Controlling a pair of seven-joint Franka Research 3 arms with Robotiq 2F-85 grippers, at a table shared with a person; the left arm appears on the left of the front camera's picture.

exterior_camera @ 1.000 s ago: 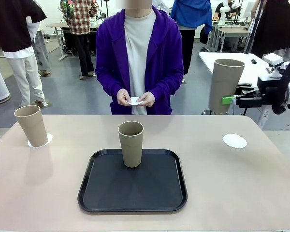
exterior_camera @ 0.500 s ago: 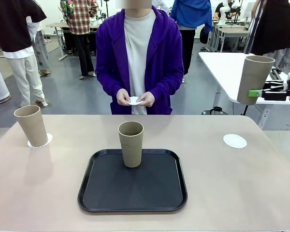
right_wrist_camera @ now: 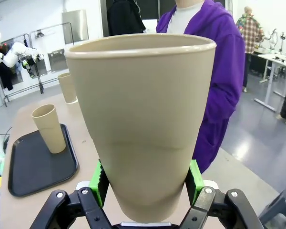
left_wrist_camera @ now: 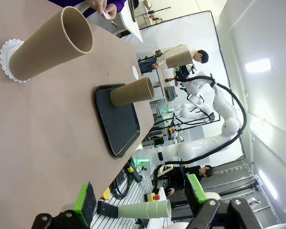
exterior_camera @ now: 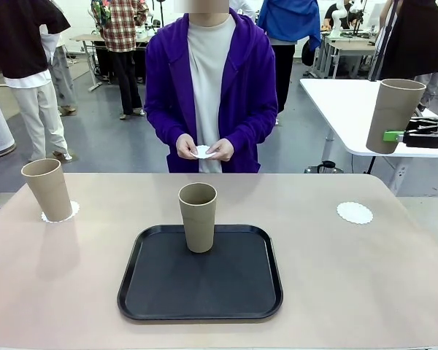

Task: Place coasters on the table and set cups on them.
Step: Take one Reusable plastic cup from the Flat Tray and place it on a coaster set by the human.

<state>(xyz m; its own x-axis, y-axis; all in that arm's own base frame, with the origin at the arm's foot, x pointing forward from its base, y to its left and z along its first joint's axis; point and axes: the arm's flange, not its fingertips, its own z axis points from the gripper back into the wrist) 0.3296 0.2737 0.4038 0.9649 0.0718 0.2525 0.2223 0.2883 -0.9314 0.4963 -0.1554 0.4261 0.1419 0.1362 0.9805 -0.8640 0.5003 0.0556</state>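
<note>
Right gripper (right_wrist_camera: 147, 182): clamped on the held cup (exterior_camera: 393, 115), high off the surface (exterior_camera: 350, 277) at 2 o'clock.
Left gripper (left_wrist_camera: 139, 195): spread wide, empty.
Tray cup (exterior_camera: 198, 216): upright on the black tray (exterior_camera: 201, 315).
Left cup (exterior_camera: 47, 189): on its coaster (exterior_camera: 71, 211), 10 o'clock.
Bare coaster (exterior_camera: 354, 213): flat, 3 o'clock.
Person's hands (exterior_camera: 204, 148): pinching third coaster (exterior_camera: 202, 152), 12 o'clock.

Each cup (exterior_camera: 198, 217) is matt khaki and smooth, with a faint ridge at mid-height. The counter (exterior_camera: 350, 277) top is smooth matt beige. The tray (exterior_camera: 204, 292) is black and plastic-looking, its rim slightly glossy. The coaster (exterior_camera: 354, 213) is white lacy paper. The right end effector (right_wrist_camera: 145, 183) has matt green pads (right_wrist_camera: 195, 179).
</note>
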